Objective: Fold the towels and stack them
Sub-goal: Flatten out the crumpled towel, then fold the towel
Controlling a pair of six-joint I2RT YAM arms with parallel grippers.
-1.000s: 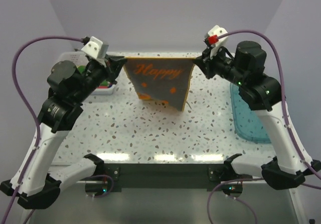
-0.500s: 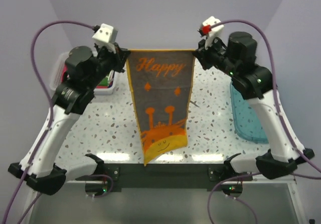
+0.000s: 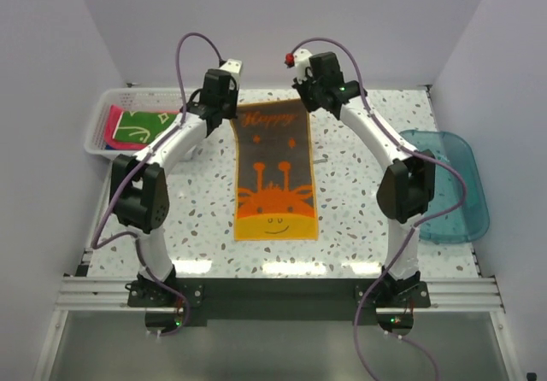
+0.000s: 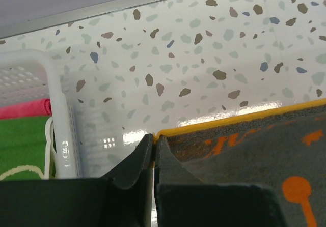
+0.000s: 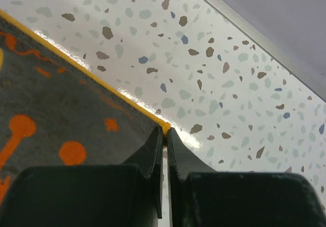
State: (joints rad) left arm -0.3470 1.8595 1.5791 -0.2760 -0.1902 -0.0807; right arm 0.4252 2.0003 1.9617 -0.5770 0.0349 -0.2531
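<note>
The dark grey towel point(image 3: 275, 176) with orange trim, "Happy" lettering and a giraffe lies with its near part on the middle of the table, its far edge held up by my grippers. My left gripper point(image 3: 232, 108) is shut on its far left corner point(image 4: 162, 134). My right gripper point(image 3: 304, 99) is shut on its far right corner point(image 5: 166, 127). The green towel point(image 3: 141, 127) with yellow pattern and the pink towel point(image 3: 112, 126) lie in the white basket point(image 3: 98, 146) at the far left; both also show in the left wrist view, green point(image 4: 23, 148) and pink point(image 4: 23, 107). The blue towel is out of view.
The white slotted basket point(image 4: 61, 130) stands just left of my left gripper. A clear blue plastic tub point(image 3: 453, 184) sits at the table's right edge. Speckled tabletop point(image 3: 359, 202) lies on both sides of the grey towel.
Both arms have reached far toward the back of the table and lowered. The grey towel, hanging between the grippers before, now lies partly on the table, its far edge still held up.
</note>
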